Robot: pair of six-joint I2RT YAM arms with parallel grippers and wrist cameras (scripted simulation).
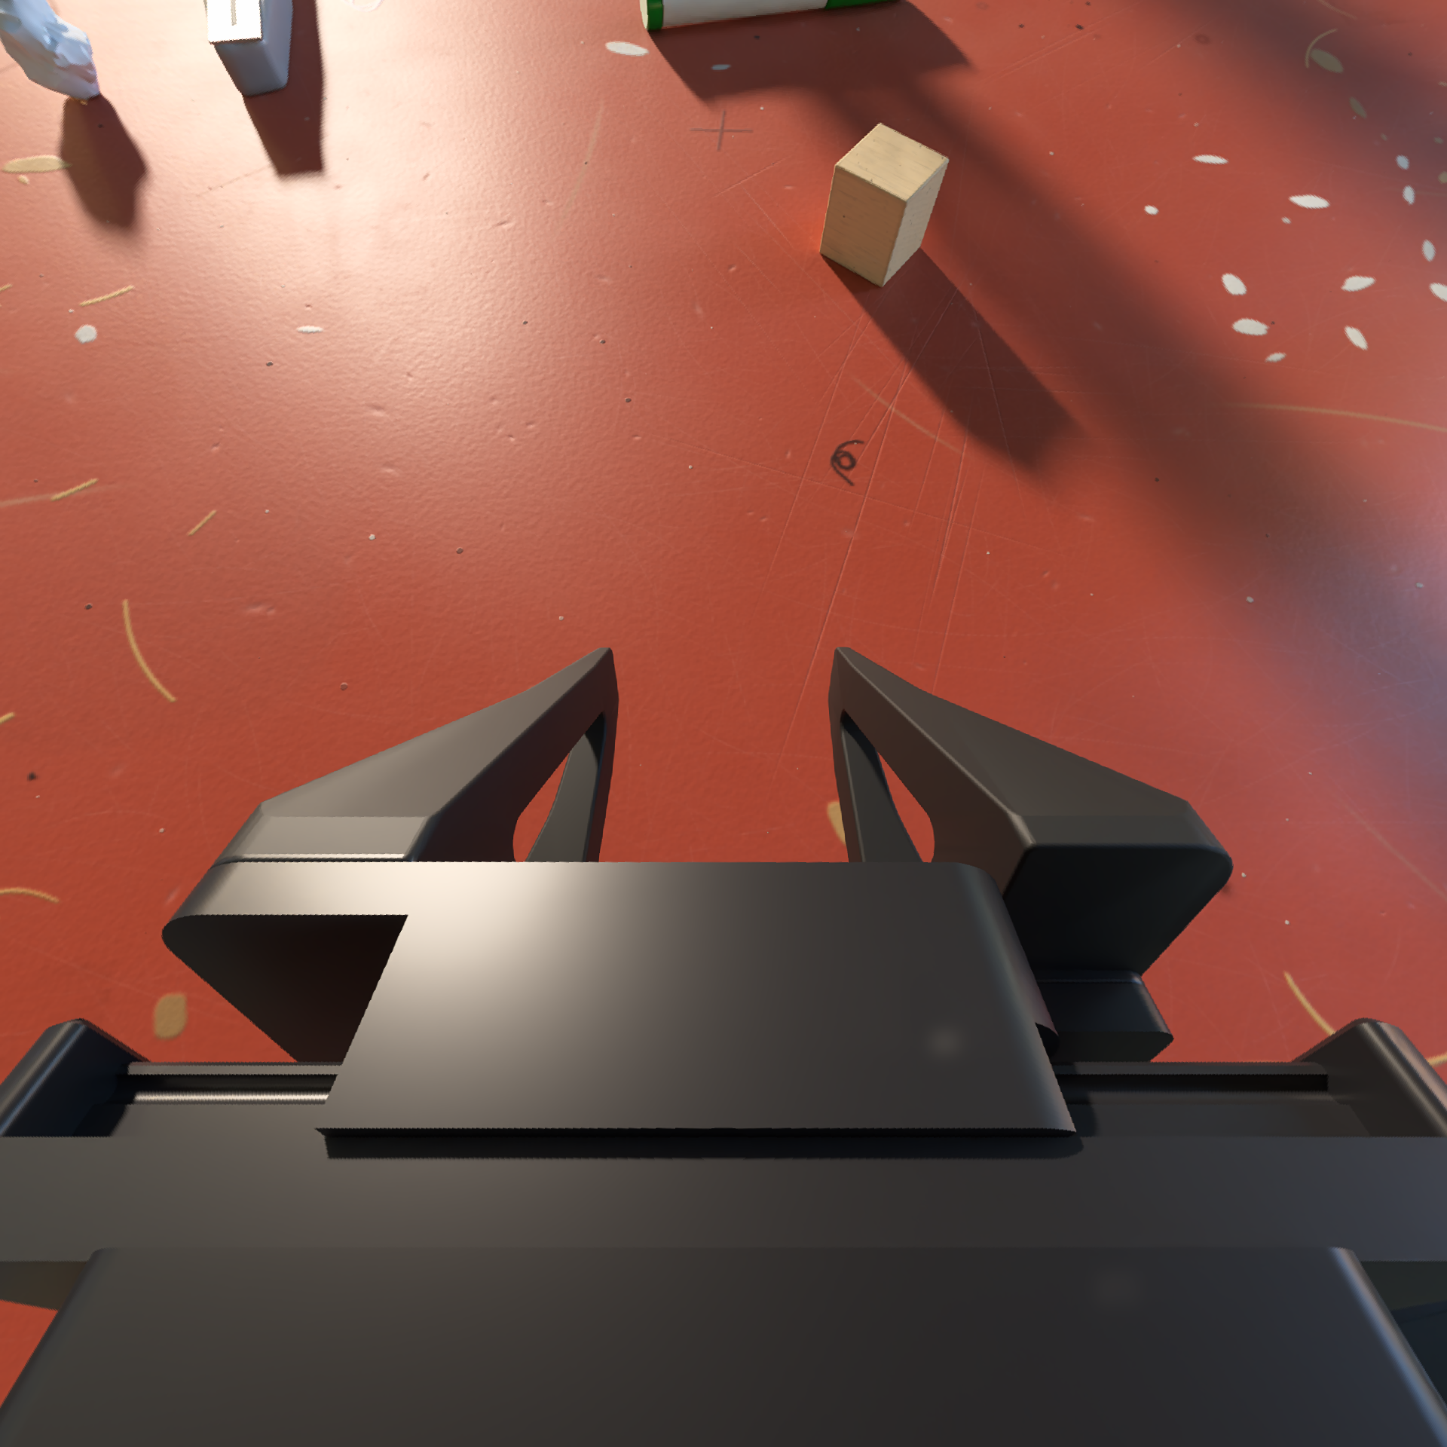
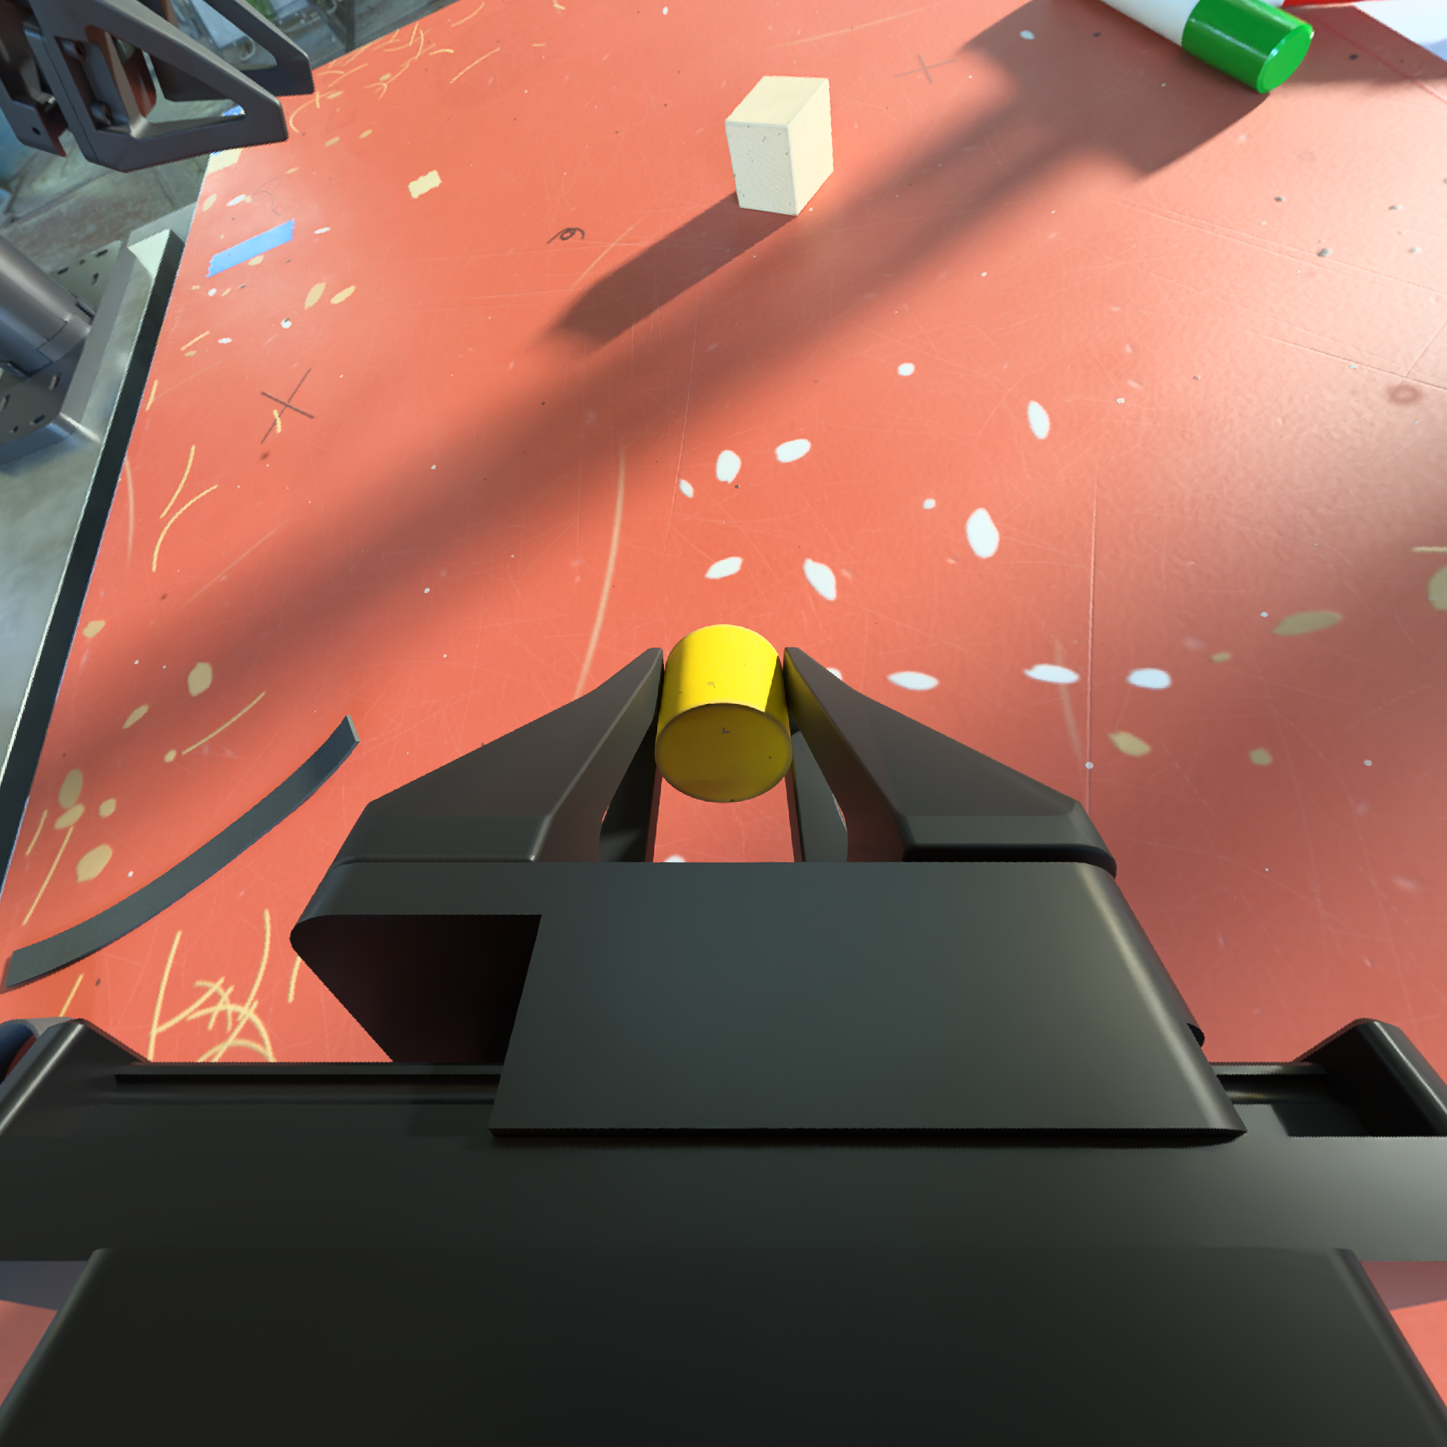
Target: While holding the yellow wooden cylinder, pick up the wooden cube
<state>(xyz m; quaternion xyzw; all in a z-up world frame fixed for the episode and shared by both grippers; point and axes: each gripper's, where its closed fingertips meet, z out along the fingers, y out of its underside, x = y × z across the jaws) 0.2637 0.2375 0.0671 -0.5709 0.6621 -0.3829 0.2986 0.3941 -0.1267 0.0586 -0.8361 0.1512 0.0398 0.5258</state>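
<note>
The pale wooden cube [image 1: 883,205] stands on the red table, far ahead and a little right of my left gripper [image 1: 722,658], which is open and empty above the table. The cube also shows in the right wrist view [image 2: 781,145], far ahead. My right gripper [image 2: 722,665] is shut on the yellow wooden cylinder [image 2: 722,716], held between the fingertips above the table. The left gripper shows in the right wrist view at the top left [image 2: 156,86].
A white marker with a green cap [image 2: 1229,35] lies beyond the cube; it also shows in the left wrist view [image 1: 736,12]. A white box [image 1: 254,43] and crumpled white paper [image 1: 51,47] sit far left. A dark curved strip [image 2: 196,861] lies left. The table edge [image 2: 94,501] runs along the left.
</note>
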